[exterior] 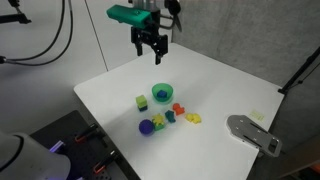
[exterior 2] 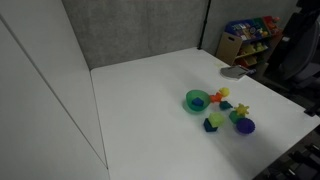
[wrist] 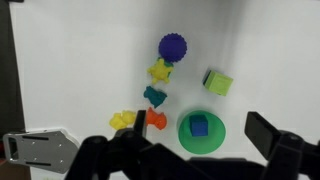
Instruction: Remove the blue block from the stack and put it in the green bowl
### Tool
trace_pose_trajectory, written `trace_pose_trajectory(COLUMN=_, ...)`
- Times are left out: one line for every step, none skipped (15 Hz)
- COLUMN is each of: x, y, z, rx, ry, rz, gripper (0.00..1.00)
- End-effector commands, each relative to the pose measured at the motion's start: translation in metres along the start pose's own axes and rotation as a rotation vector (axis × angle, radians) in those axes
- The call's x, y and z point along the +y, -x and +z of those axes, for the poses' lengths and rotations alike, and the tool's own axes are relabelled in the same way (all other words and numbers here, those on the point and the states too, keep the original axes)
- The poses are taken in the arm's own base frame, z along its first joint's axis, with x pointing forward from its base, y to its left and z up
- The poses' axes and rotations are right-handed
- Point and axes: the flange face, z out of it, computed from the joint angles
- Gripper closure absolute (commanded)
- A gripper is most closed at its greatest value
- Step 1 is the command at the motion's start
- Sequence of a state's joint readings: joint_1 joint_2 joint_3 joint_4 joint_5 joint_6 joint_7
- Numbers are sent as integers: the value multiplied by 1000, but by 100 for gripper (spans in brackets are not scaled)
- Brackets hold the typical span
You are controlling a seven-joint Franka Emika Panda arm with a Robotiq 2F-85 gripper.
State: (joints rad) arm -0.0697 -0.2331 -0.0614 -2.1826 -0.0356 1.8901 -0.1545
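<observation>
The gripper is being held high above the table, its jaws spread wide, with nothing being gripped or touched. Beneath it, the blue block is being cradled inside the green bowl, so the transfer is judged complete. The light green cube is being left on top of a dark blue block.

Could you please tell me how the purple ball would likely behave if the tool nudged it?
The purple ball looks round, so it would probably roll rather than slide. Its bumpy outline may slow that roll. It lies right beside the yellow toy, so a push that way would likely shift both.
</observation>
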Motion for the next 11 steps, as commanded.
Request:
trace_pose_trajectory(x=4, y=39, z=-52, rx=-7, ry=28, rz=6, gripper=0)
trace_pose_trajectory(x=4, y=47, z=-62, rx=-7, ry=33, rz=7, gripper=0)
trace_pose_trajectory(x=4, y=54, z=-70, rx=-6, ry=33, rz=8, gripper=0)
trace_pose_trajectory(x=4, y=60, z=-77, rx=-5, ry=34, rz=8, gripper=0)
trace_pose_trajectory(x=4, y=64, z=-82, rx=-3, ry=37, rz=9, gripper=0)
trace_pose_trajectory(x=4, y=68, z=-85, rx=1, ry=39, rz=10, gripper=0)
trace_pose_trajectory(x=0, y=61, z=-75, rx=3, ry=24, rz=4, gripper=0)
trace_pose_trajectory(x=0, y=64, z=-78, rx=8, ry=25, rz=4, gripper=0)
trace_pose_trajectory(x=0, y=64, z=-77, rx=7, ry=24, rz=4, gripper=0)
trace_pose_trajectory(x=0, y=63, z=-75, rx=3, ry=24, rz=4, gripper=0)
trace_pose_trajectory(x=0, y=62, z=-74, rx=-1, ry=24, rz=3, gripper=0)
